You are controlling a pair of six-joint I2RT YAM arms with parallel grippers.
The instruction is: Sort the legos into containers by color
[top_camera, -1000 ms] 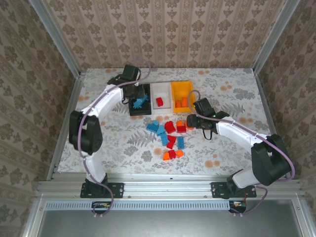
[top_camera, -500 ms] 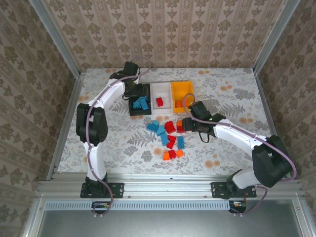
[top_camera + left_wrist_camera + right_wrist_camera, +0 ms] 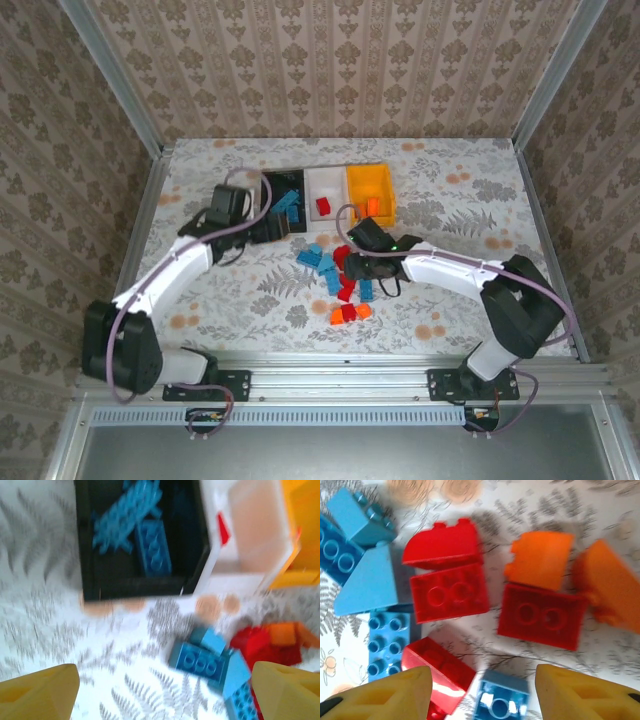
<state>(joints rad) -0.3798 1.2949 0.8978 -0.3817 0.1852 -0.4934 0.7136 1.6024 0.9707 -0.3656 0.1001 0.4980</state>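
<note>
The black bin [image 3: 296, 180] holds several blue legos [image 3: 286, 205], the white bin [image 3: 325, 183] one red lego [image 3: 323, 207], and the orange-yellow bin [image 3: 368, 180] orange ones. A mixed pile of blue, red and orange legos [image 3: 340, 270] lies in front of the bins. My left gripper [image 3: 272, 228] hangs open just before the black bin [image 3: 135, 587], with blue legos [image 3: 205, 662] on the table ahead of its empty fingers [image 3: 40, 692]. My right gripper [image 3: 358, 268] is open low over the pile, and a small blue lego [image 3: 500, 702] lies between its fingers [image 3: 385, 695].
In the right wrist view red legos [image 3: 450, 595], orange ones [image 3: 540, 560] and light blue ones [image 3: 365, 580] crowd close around the gripper. Bare patterned tabletop [image 3: 220, 290] spreads left of the pile. Metal rails [image 3: 140, 240] edge the table.
My left arm has swung back from above the black bin to its near front, gripper empty. My right gripper has slid left from the pile's right edge to over its middle.
</note>
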